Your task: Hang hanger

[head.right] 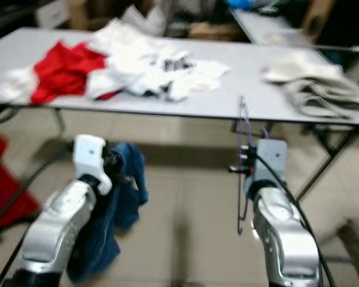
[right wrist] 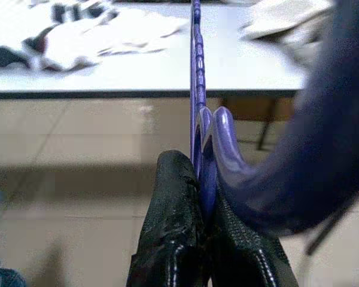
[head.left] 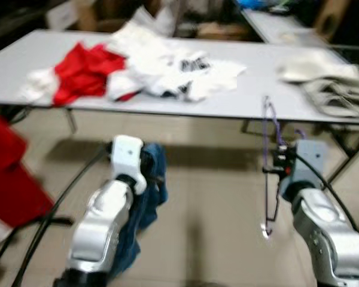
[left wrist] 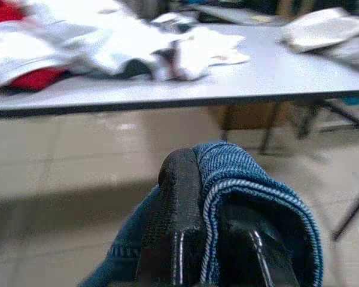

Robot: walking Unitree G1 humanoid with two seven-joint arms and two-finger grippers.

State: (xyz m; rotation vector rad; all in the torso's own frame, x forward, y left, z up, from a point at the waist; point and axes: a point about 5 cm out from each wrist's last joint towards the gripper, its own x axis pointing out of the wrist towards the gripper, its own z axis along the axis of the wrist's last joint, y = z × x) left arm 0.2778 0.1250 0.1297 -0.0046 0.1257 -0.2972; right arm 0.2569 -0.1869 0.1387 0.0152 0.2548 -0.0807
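My right gripper [right wrist: 197, 197] is clamped on the purple hanger [head.left: 269, 167], which stands on edge in front of the table [head.left: 251, 95], its hook up near the table's rim. My left gripper [left wrist: 209, 209] is pinched shut on blue jeans [head.left: 146, 203] that hang down beside that arm. Red and white clothes [head.left: 131, 66] lie heaped on the table, with pale cloth [head.left: 323, 78] at its right end.

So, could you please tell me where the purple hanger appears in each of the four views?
Left eye view: hanger, upright at right gripper, lower right.
Right eye view: right of centre.
Left wrist view: not in it.
Right wrist view: centre, clamped between the fingers.
Shared landmark: grey table.
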